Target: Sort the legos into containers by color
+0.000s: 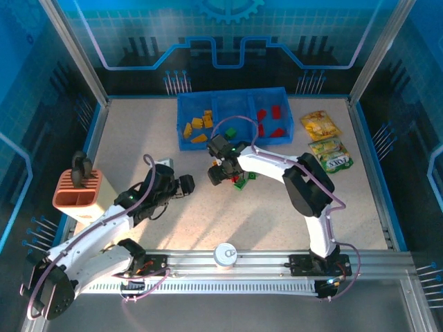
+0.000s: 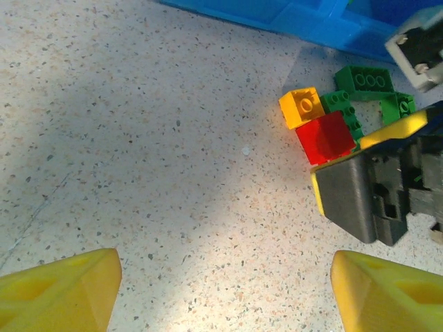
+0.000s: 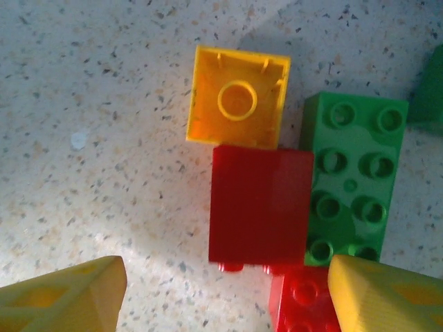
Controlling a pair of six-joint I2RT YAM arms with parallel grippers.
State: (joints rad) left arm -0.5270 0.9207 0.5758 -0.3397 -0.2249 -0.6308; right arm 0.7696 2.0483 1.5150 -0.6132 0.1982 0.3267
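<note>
1. An orange ribbed holder [image 1: 77, 191] stands at the table's left edge, with a dark object [image 1: 82, 168] sticking up out of it.
2. A yellow snack packet [image 1: 320, 125] lies flat towards the far right of the speckled tabletop [image 1: 138, 131].
3. A green snack packet [image 1: 331, 155] lies just beside it, on the near side.
4. A white round knob [image 1: 225, 254] sits on the metal rail [image 1: 266, 263] along the near edge.

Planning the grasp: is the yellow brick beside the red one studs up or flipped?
Flipped: the yellow brick shows its hollow underside and central tube.
</note>
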